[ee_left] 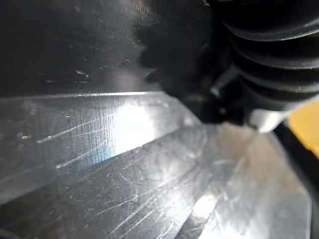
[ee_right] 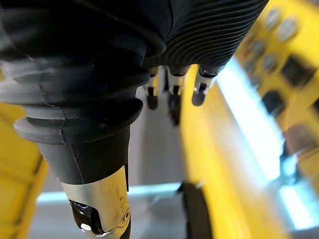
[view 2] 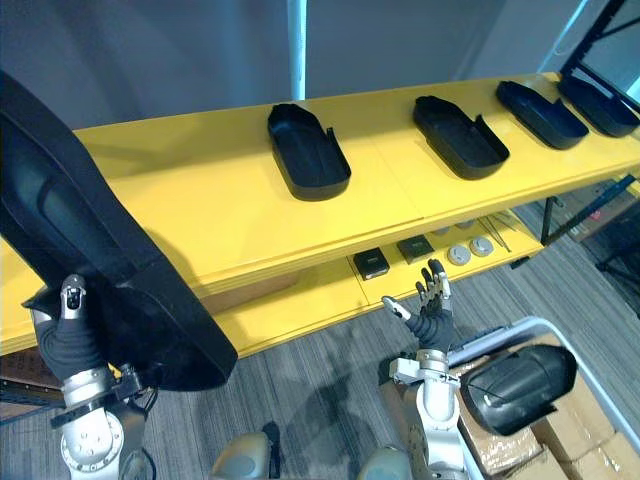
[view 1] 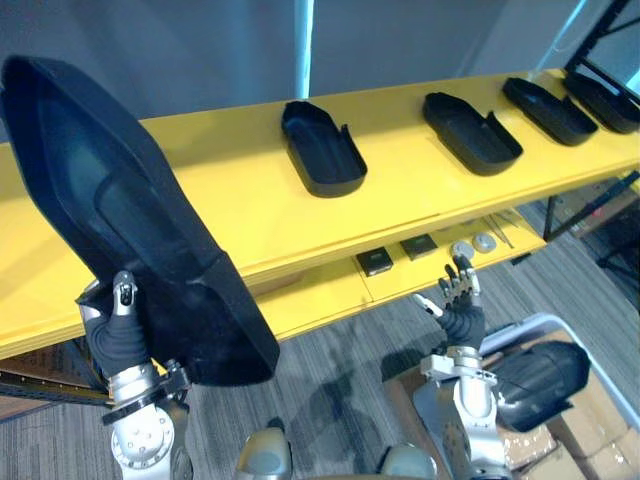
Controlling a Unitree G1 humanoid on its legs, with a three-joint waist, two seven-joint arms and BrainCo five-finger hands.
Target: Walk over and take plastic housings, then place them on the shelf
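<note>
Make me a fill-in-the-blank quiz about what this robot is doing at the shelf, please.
1. The housing gripped in the left hand is coloured ____.
2. The shelf is coloured ____.
3. The housings lying on its top number ____.
4. The right hand, fingers straight, holds ____.
Missing words: black; yellow; four; nothing.

Bright even light on yellow shelf (view 1: 230, 190), soft shadows by housings (view 1: 322, 150), dim bg, white glare on big black housing (ee_left: 124, 124)
</note>
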